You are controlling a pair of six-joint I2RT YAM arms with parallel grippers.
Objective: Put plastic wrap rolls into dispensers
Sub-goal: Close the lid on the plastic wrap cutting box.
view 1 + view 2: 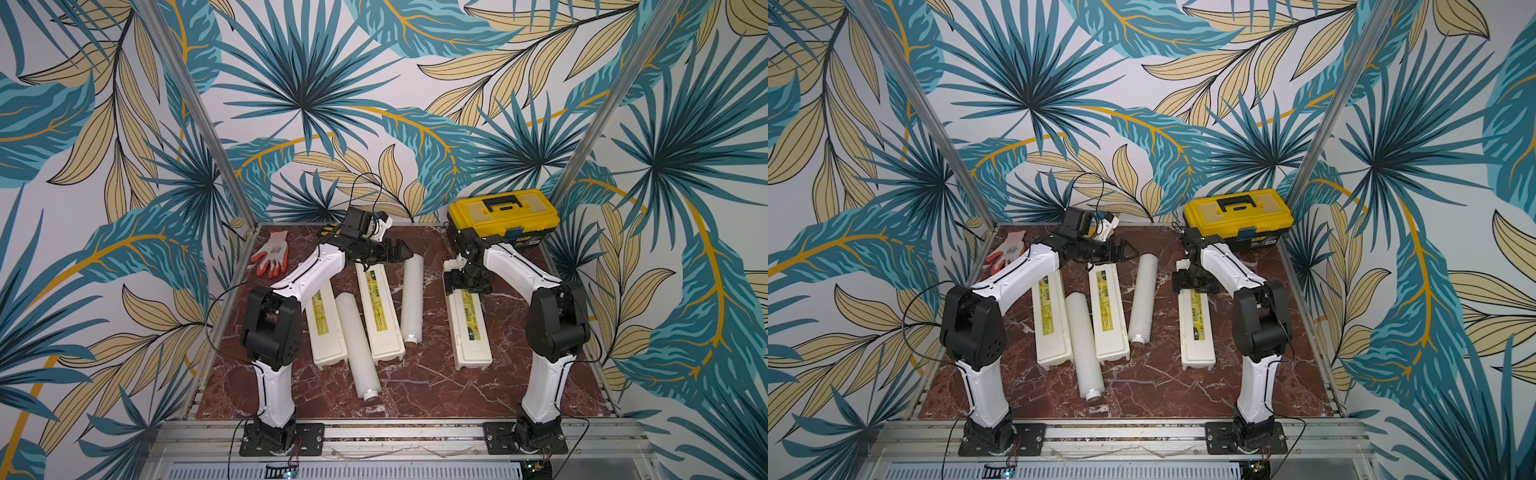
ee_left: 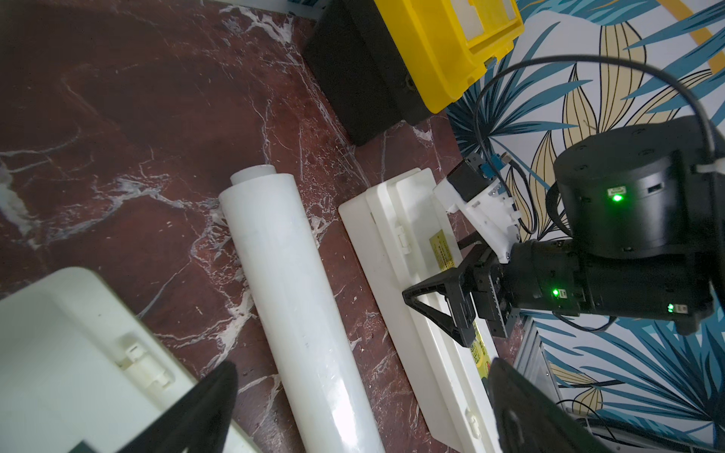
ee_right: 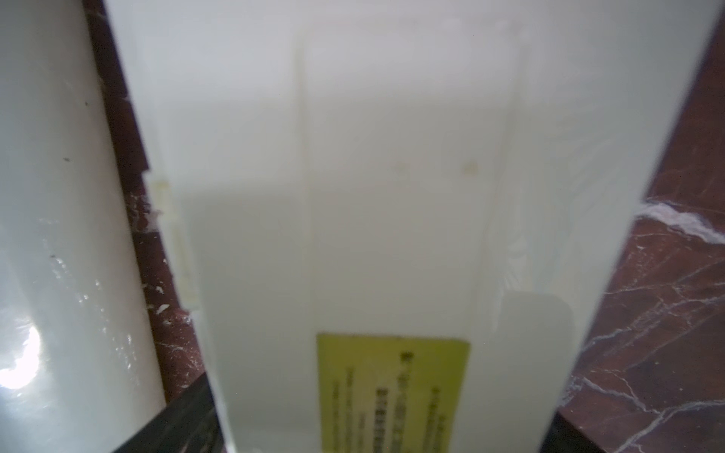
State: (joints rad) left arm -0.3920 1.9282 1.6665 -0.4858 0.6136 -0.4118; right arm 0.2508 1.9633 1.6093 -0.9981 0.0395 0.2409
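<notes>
Right gripper (image 1: pixel 457 286): jaws spread astride lid-shut cream-white rectangular plastic dispenser (image 1: pixel 471 328), at end nearest yellow-and-black plastic toolbox (image 1: pixel 503 216). No clamp seen, probably set for lid opening. Left gripper (image 1: pixel 401 249): jaws apart, empty. Translucent-white cylindrical plastic wrap roll (image 1: pixel 412 299) lies loose beside dispenser, on side away from toolbox, not yet loaded.

The left arm (image 1: pixel 316 270) and right arm (image 1: pixel 519 270) had glossy white shells with thin black seam lines and small screws, linked by chunky matte-black joints. Each had a black base plate (image 1: pixel 282 438) bolted at the corners. Thin black cables (image 2: pixel 475 121) looped off them. Green lights (image 2: pixel 617 197) glowed on the right arm's housings beside a white wrist bracket (image 2: pixel 484 211). The left hand (image 1: pixel 405 251) was black with triangular fingers.
</notes>
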